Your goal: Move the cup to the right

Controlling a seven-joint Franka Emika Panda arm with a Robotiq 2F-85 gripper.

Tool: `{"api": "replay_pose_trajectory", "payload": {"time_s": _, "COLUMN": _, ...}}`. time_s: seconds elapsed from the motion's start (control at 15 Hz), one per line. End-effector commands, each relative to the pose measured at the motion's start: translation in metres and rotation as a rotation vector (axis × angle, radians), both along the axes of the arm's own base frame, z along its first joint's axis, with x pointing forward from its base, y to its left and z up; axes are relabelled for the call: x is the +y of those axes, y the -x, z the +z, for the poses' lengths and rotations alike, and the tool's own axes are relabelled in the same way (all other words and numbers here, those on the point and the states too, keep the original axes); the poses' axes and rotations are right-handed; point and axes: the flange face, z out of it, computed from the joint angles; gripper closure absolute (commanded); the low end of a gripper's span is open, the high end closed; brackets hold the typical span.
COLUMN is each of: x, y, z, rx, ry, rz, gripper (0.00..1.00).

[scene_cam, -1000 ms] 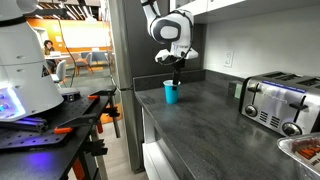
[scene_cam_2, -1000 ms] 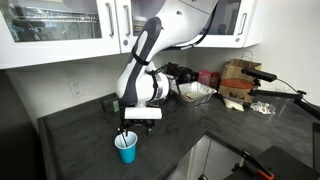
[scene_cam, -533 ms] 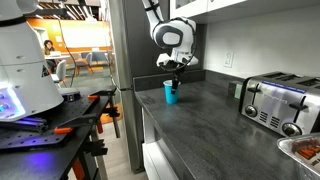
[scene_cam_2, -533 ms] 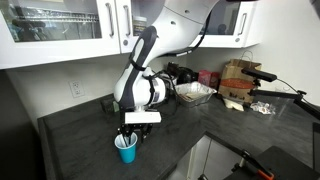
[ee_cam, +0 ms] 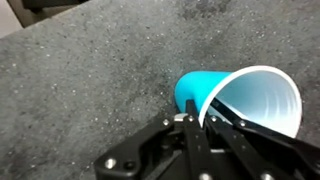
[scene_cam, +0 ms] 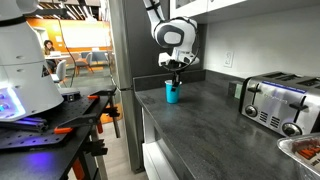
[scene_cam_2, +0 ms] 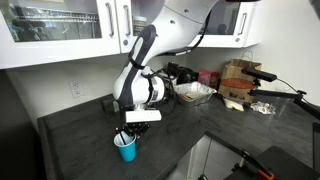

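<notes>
A dark grey speckled countertop [scene_cam: 220, 130] fills part of both exterior views and the whole background of the wrist view. Above it in an exterior view hang white wall cabinets [scene_cam_2: 60, 25] with glass doors. The white arm [scene_cam_2: 145, 85] bends down from above, its rounded black-and-white wrist hanging over one end of the counter, and it also comes in from the top in an exterior view [scene_cam: 172, 35]. A chrome toaster [scene_cam: 278, 103] stands on the counter at the right of an exterior view, well apart from the arm. A brown paper bag, a small red box and a foil tray sit at the back of the counter, also well away. The cup [scene_cam: 171, 93], teal-blue outside and white inside, stands upright on the countertop close to its outer edge, directly under the wrist; in an exterior view it sits near the front of the counter [scene_cam_2: 126, 151]. The wrist view looks into its open mouth from one side [ee_cam: 205, 88]. The gripper [scene_cam: 176, 70] points straight down at the cup's top [scene_cam_2: 127, 135]. In the wrist view its dark fingers converge at the near part of the rim [ee_cam: 203, 120], with little gap between them. The jaws are pressing on the cup's wall.
</notes>
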Motion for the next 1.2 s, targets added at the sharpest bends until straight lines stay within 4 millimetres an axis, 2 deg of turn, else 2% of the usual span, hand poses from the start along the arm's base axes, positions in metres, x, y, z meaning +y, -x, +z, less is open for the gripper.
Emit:
{"api": "replay_pose_trajectory", "payload": {"time_s": 0.0, "x": -0.011, "y": -0.008, "z": 0.013, "rx": 0.005, "ry": -0.026, "rz": -0.021, "gripper": 0.99}}
{"api": "replay_pose_trajectory", "payload": {"time_s": 0.2, "x": -0.038, "y": -0.023, "z": 0.025, "rx": -0.026, "ry": -0.037, "rz": -0.101, "gripper": 0.99}}
{"api": "replay_pose_trajectory", "payload": {"time_s": 0.4, "x": -0.087, "y": -0.036, "z": 0.042, "rx": -0.070, "ry": -0.050, "rz": -0.201, "gripper": 0.99}}
{"api": "replay_pose_trajectory", "payload": {"time_s": 0.6, "x": -0.139, "y": -0.038, "z": 0.058, "rx": -0.102, "ry": -0.066, "rz": -0.263, "gripper": 0.99}}
{"api": "replay_pose_trajectory", "payload": {"time_s": 0.73, "x": -0.171, "y": -0.033, "z": 0.065, "rx": -0.118, "ry": -0.069, "rz": -0.277, "gripper": 0.99}}
{"api": "replay_pose_trajectory", "payload": {"time_s": 0.8, "x": -0.186, "y": -0.028, "z": 0.062, "rx": -0.110, "ry": -0.067, "rz": -0.277, "gripper": 0.99}}
{"api": "replay_pose_trajectory", "payload": {"time_s": 0.93, "x": -0.206, "y": -0.016, "z": 0.055, "rx": -0.095, "ry": -0.053, "rz": -0.290, "gripper": 0.99}}
{"api": "replay_pose_trajectory", "payload": {"time_s": 1.13, "x": -0.225, "y": 0.005, "z": 0.052, "rx": -0.081, "ry": -0.044, "rz": -0.275, "gripper": 0.99}}
